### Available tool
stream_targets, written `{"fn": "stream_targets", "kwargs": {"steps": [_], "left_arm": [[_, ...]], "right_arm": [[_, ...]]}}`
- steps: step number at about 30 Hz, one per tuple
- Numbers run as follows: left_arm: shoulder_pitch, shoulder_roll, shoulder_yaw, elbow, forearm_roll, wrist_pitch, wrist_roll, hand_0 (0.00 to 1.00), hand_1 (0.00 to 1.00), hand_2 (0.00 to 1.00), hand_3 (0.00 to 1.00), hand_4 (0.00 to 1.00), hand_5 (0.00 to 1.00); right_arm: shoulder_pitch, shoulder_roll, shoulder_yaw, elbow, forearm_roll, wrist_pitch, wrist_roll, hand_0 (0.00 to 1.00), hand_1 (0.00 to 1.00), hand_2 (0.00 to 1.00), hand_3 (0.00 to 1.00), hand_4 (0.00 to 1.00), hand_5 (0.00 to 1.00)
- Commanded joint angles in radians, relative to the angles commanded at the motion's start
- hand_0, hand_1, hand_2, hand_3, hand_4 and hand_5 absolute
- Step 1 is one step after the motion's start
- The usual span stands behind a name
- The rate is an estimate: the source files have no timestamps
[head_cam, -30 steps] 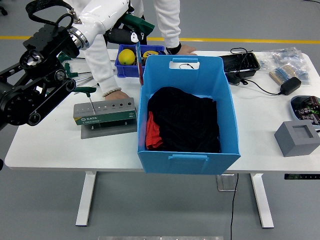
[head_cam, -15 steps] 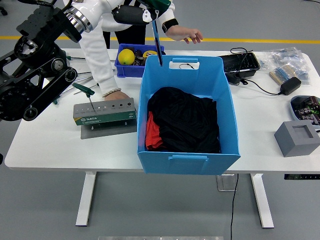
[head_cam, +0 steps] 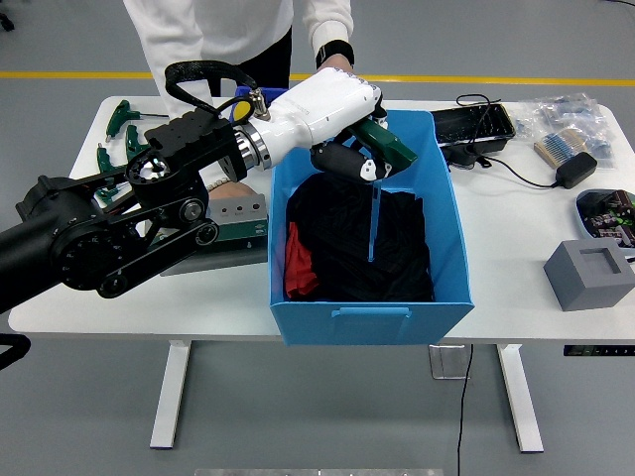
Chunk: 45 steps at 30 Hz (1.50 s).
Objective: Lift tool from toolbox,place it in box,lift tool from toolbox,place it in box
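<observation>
My left hand (head_cam: 349, 157), white-shelled on a black arm, reaches from the left over the blue box (head_cam: 372, 322). It is shut on a green T-handle hex key (head_cam: 389, 145) whose thin shaft hangs straight down inside the box, above the black cloth (head_cam: 372, 253) lying in it. A red cloth (head_cam: 297, 264) shows at the box's left wall. The grey tool holder (head_cam: 244, 212) stands left of the box, mostly hidden behind my arm. A person's hand (head_cam: 230, 189) rests by the holder. My right arm is out of sight.
Several green T-handle keys (head_cam: 123, 126) lie at the table's far left. A person in white stands behind, one hand (head_cam: 338, 62) at the box's far edge. A black tray (head_cam: 482, 124), a power adapter (head_cam: 574, 169) and a grey block (head_cam: 588, 273) sit to the right.
My left arm has swung right and down, carrying the hex key from above the box's far rim to inside the box. The person's far hand has drawn back.
</observation>
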Motion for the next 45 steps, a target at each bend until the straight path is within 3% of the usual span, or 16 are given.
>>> {"fn": "stream_targets", "kwargs": {"steps": [5,7,12,13,18,19,23,24,25,30,31,36,37,42,43,45], "left_arm": [[-0.008,-0.025,0.045,0.052,-0.031,-0.051,-0.008,0.050,0.002,0.002,0.007,0.724,0.516],[-0.010,-0.035,0.046,0.074,-0.034,-0.095,-0.004,0.114,0.007,0.061,0.075,0.726,0.506],[-0.020,-0.055,0.044,0.126,-0.055,-0.177,0.006,0.114,0.007,0.061,0.075,0.726,0.506],[-0.023,-0.059,0.044,0.142,-0.064,-0.195,0.009,0.195,0.098,0.147,0.178,0.786,0.554],[-0.037,-0.087,0.051,0.230,-0.140,-0.275,0.027,0.195,0.098,0.147,0.178,0.786,0.554],[-0.039,-0.091,0.052,0.241,-0.148,-0.282,0.026,0.238,0.143,0.221,0.290,0.855,0.625],[-0.049,-0.114,0.058,0.292,-0.168,-0.301,0.018,0.238,0.143,0.221,0.290,0.855,0.625],[-0.051,-0.117,0.058,0.301,-0.170,-0.300,0.016,0.238,0.143,0.221,0.290,0.855,0.625],[-0.054,-0.125,0.060,0.317,-0.173,-0.295,0.010,0.316,0.263,0.381,0.487,0.904,0.638],[-0.062,-0.148,0.060,0.358,-0.167,-0.256,-0.026,0.316,0.263,0.381,0.487,0.904,0.638],[-0.063,-0.150,0.059,0.361,-0.166,-0.249,-0.032,0.463,0.507,0.613,0.673,0.942,0.637],[-0.081,-0.180,0.054,0.370,-0.196,-0.128,-0.119,0.463,0.507,0.613,0.673,0.942,0.637],[-0.084,-0.185,0.052,0.369,-0.198,-0.106,-0.128,0.514,0.558,0.665,0.763,0.960,0.635],[-0.102,-0.202,0.015,0.367,-0.183,-0.015,-0.155,0.514,0.558,0.665,0.763,0.960,0.635],[-0.105,-0.202,0.003,0.366,-0.175,0.004,-0.157,0.586,0.620,0.725,0.774,0.974,0.622],[-0.105,-0.200,-0.015,0.360,-0.164,0.030,-0.160,0.586,0.620,0.725,0.774,0.974,0.622]], "right_arm": [[0.000,-0.002,0.000,0.000,-0.005,0.001,-0.001,0.631,0.605,0.676,0.551,0.771,0.669],[0.000,-0.002,0.003,-0.001,-0.012,0.002,-0.002,0.631,0.605,0.676,0.551,0.772,0.669],[0.000,-0.004,0.007,-0.001,-0.020,0.002,-0.004,0.631,0.605,0.676,0.551,0.772,0.669],[0.000,-0.004,0.007,-0.001,-0.022,0.002,-0.005,0.631,0.605,0.676,0.552,0.772,0.669],[0.005,-0.007,0.011,-0.001,-0.032,0.004,-0.007,0.631,0.605,0.676,0.552,0.772,0.669],[0.007,-0.008,0.011,-0.001,-0.035,0.004,-0.007,0.631,0.605,0.676,0.552,0.772,0.669],[0.016,-0.011,0.014,-0.001,-0.044,0.006,-0.009,0.631,0.605,0.676,0.552,0.772,0.669],[0.017,-0.012,0.015,-0.001,-0.044,0.005,-0.009,0.631,0.605,0.676,0.552,0.772,0.669],[0.018,-0.012,0.014,-0.001,-0.043,0.005,-0.009,0.631,0.605,0.676,0.551,0.772,0.671],[0.024,-0.014,0.011,-0.001,-0.039,0.004,-0.006,0.631,0.605,0.676,0.551,0.772,0.671],[0.024,-0.014,0.012,-0.001,-0.039,0.003,-0.005,0.631,0.605,0.676,0.551,0.773,0.670],[0.026,-0.017,0.019,0.002,-0.058,0.002,-0.009,0.631,0.605,0.676,0.551,0.773,0.670],[0.027,-0.018,0.022,0.002,-0.064,0.002,-0.011,0.631,0.604,0.673,0.551,0.772,0.669],[0.031,-0.023,0.029,0.005,-0.085,0.003,-0.017,0.631,0.604,0.673,0.551,0.772,0.669],[0.032,-0.024,0.029,0.005,-0.086,0.002,-0.017,0.631,0.604,0.673,0.551,0.772,0.669],[0.033,-0.024,0.027,0.005,-0.083,0.002,-0.014,0.631,0.604,0.673,0.551,0.772,0.669]]}}
